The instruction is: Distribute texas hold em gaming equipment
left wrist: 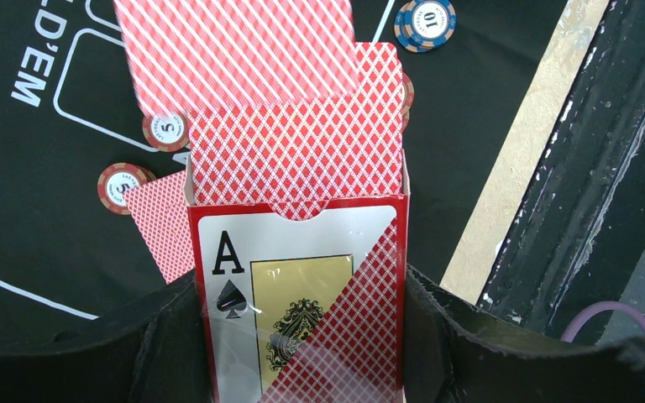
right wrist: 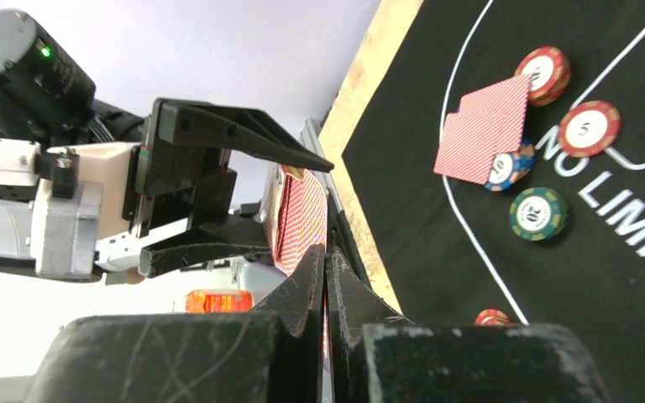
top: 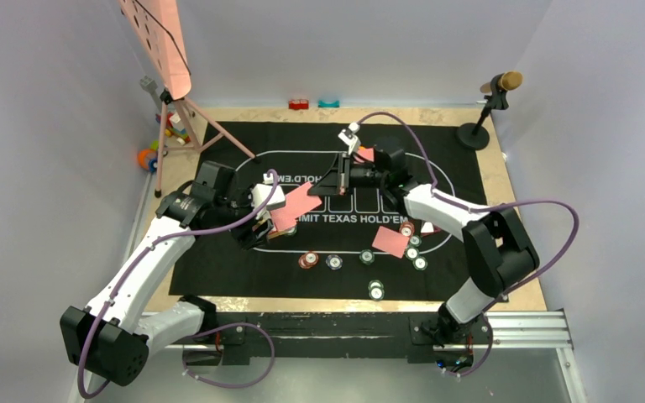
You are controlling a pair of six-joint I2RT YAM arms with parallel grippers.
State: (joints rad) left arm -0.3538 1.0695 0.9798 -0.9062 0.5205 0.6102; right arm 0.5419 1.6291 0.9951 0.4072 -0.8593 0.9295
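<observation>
Open card box (left wrist: 298,311), w/ cards (left wrist: 298,155) sticking out

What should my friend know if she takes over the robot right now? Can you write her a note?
Left pincer: shut on the card box, with cards sticking out of its open top.
Right pincer: shut on the top card, which is partly out of the box.
On the mat: one face-down card near the right arm, a far card beyond it, and chips spread along the near side.
Done: a few cards and the chips are out.
Left: probably pull this card free, lay it down and keep dealing.
</observation>
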